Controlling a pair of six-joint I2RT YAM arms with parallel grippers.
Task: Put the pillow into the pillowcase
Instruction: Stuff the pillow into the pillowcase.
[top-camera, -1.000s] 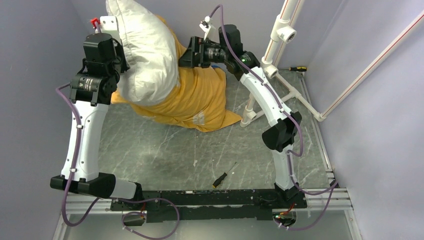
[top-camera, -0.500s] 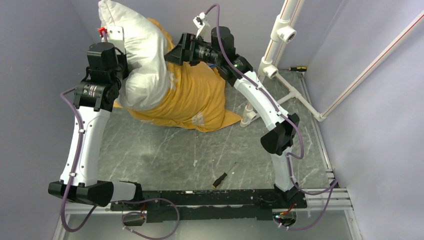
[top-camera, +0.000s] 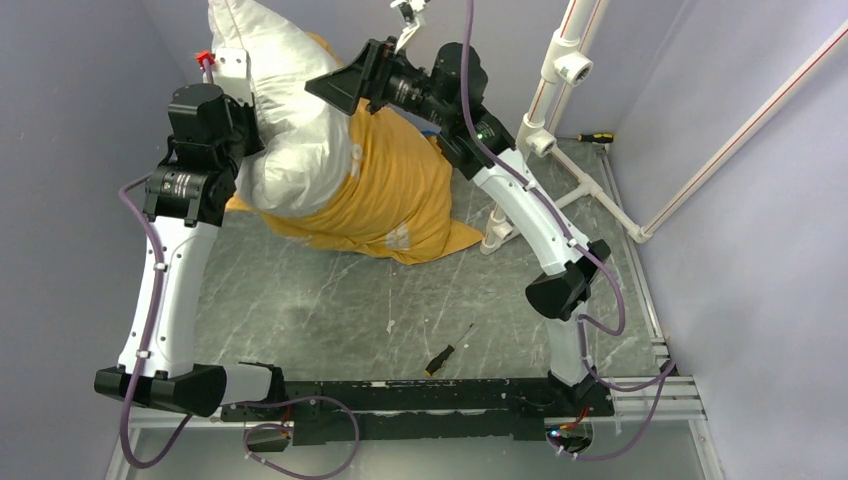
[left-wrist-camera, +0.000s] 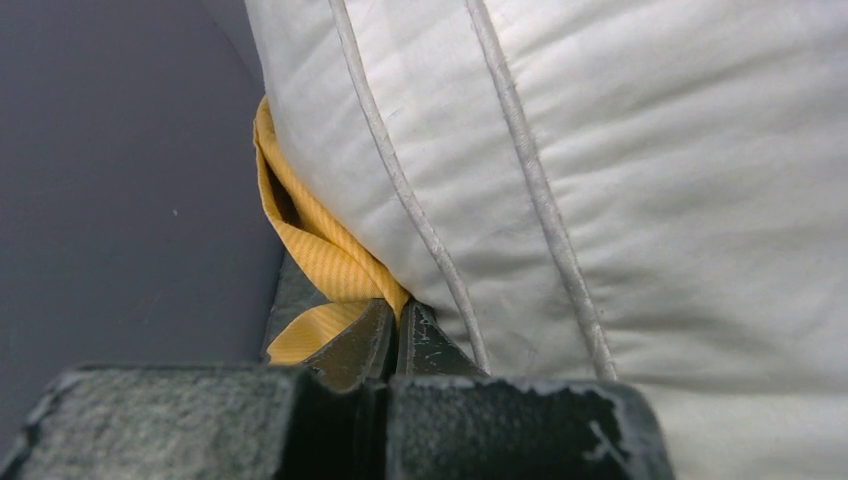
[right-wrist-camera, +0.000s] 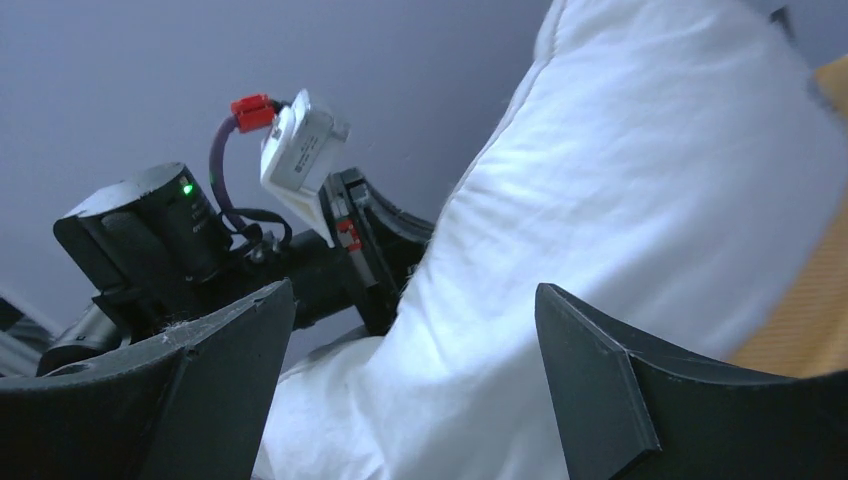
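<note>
The white pillow (top-camera: 290, 120) stands tilted at the back left, its lower part inside the pillowcase (top-camera: 395, 190), which shows its orange-yellow side. My left gripper (top-camera: 248, 135) is shut on the pillowcase's edge beside the pillow. In the left wrist view the gripper (left-wrist-camera: 396, 312) pinches a fold of orange-yellow pillowcase fabric (left-wrist-camera: 320, 250) against the pillow (left-wrist-camera: 620, 180). My right gripper (top-camera: 335, 85) is open over the pillow's upper part. In the right wrist view the gripper (right-wrist-camera: 415, 295) stands wide open with the pillow (right-wrist-camera: 620, 200) between its jaws and pillowcase fabric (right-wrist-camera: 820, 300) at the right edge.
A screwdriver (top-camera: 448, 350) lies on the grey table near the front. Another screwdriver (top-camera: 592, 138) lies at the back right by a white pipe frame (top-camera: 540, 130). Walls stand close at the left and back. The left arm (right-wrist-camera: 150, 240) shows in the right wrist view.
My right gripper has moved left and upward over the pillow's upper part. The pillow's top has shifted slightly. The left gripper has kept its hold and hardly moved.
</note>
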